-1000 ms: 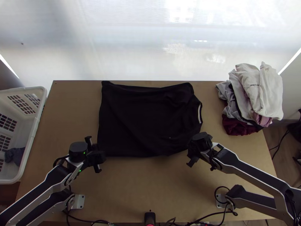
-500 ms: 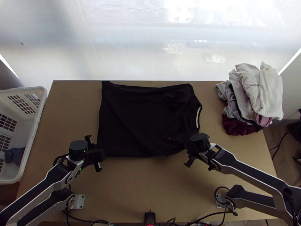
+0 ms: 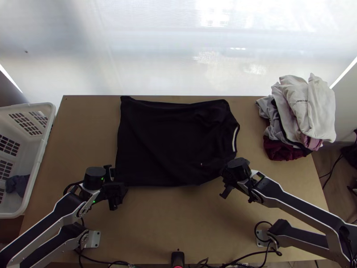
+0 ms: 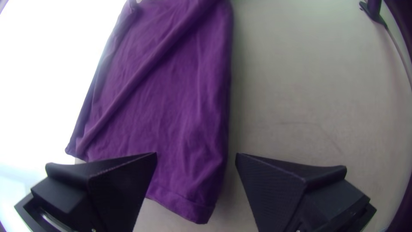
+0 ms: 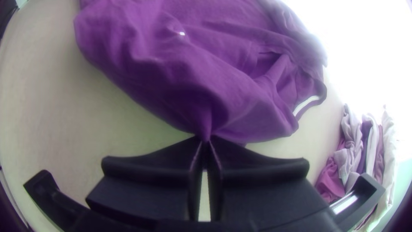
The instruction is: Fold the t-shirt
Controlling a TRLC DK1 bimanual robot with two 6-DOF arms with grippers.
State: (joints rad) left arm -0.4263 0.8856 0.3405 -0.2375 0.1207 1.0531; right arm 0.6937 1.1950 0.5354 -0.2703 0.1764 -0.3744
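In the top view my left gripper is at the near left corner of the dark t-shirt, and my right gripper is at its near right edge. The shirt lies spread with a diagonal crease, its pale-lined collar toward the right. In the left wrist view my left gripper stands open, the corner of the shirt between and beyond its fingers. The right wrist view shows my right gripper shut on a pinch of the shirt's edge, which puckers at the fingertips.
A pile of clothes in white, grey and dark red lies at the table's far right. To the left of the table stands a white laundry basket with a dark cloth inside. Bare wood runs along the near side, with cables at its edge.
The left gripper has turned at the shirt's near left corner. The right gripper has shifted slightly left, then barely moved, and the collar side of the shirt has changed shape a little.
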